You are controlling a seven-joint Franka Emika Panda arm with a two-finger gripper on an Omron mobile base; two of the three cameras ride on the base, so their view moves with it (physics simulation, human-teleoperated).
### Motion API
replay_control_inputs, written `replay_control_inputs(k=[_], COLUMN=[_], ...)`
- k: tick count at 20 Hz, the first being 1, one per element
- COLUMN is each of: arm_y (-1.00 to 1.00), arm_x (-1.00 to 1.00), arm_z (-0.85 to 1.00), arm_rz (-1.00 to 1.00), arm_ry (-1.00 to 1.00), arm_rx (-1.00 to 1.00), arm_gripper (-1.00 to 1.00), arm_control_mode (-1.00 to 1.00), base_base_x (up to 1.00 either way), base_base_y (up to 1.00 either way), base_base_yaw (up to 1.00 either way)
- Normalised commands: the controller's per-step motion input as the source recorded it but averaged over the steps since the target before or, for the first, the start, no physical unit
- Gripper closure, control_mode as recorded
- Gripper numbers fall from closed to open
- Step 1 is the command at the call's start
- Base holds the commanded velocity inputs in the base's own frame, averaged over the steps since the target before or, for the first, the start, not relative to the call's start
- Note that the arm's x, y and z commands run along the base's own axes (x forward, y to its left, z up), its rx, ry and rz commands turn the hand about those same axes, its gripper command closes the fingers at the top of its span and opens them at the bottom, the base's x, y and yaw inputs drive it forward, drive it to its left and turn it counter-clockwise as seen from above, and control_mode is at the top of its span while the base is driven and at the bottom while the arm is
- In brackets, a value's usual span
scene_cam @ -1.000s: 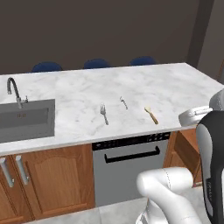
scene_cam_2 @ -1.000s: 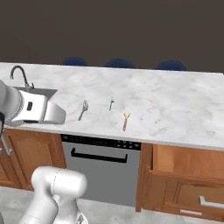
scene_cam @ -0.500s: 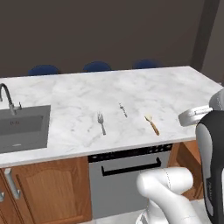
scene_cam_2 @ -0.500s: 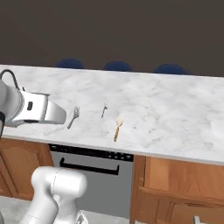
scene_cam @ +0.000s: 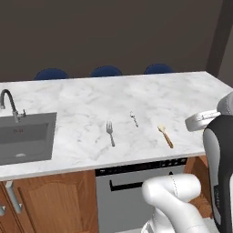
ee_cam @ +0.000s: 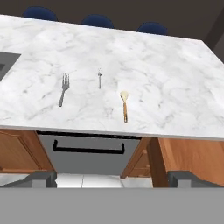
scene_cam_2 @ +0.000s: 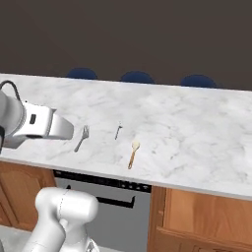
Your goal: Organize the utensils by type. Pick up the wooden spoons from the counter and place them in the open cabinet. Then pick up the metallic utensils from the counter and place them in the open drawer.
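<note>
On the white marble counter point(scene_cam: 91, 98) lie three utensils in a row. A grey metal fork point(scene_cam: 110, 133) point(scene_cam_2: 81, 138) point(ee_cam: 64, 89) is leftmost. A small metal spoon point(scene_cam: 134, 119) point(scene_cam_2: 118, 131) point(ee_cam: 99, 78) is in the middle. One wooden spoon point(scene_cam: 165, 136) point(scene_cam_2: 133, 153) point(ee_cam: 124, 105) is rightmost, near the front edge. My gripper point(ee_cam: 113, 178) is open and empty, held back from the counter's front edge with the utensils well ahead of it. The open drawer point(scene_cam_2: 206, 211) juts out under the counter at the right. The open cabinet is out of view.
A sink point(scene_cam: 25, 136) with a curved faucet point(scene_cam: 9, 102) is set into the counter's left end. A dishwasher front point(ee_cam: 87, 148) with a dark bar handle sits below the utensils. Three blue stool tops point(scene_cam: 105, 71) stand behind the counter.
The whole scene has shifted in both base views, so the base has driven; the counter now sits lower and nearer in frame. The utensils lie as before and the gripper stays open.
</note>
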Motion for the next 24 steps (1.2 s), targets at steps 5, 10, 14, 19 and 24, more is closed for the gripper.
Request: replay_control_inputs(k=[5,10,14,19,24], arm_y=[0.0,0.0,0.0,0.0,0.0], arm_x=[0.0,0.0,0.0,0.0,0.0], arm_z=[0.0,0.0,0.0,0.0,0.0], arm_rz=[0.0,0.0,0.0,0.0,0.0], arm_ry=[0.0,0.0,0.0,0.0,0.0], arm_rx=[0.0,0.0,0.0,0.0,0.0], arm_gripper=[-1.0,-1.0,-1.0,-1.0,-1.0], arm_control_mode=[1.0,1.0,1.0,1.0,1.0], base_base_x=[0.45,0.41,0.31,0.36,0.37], base_base_y=[-0.09,-0.11,-0.04,-0.02,-0.16], base_base_yaw=[0.06,0.06,0.02,0.0,0.0])
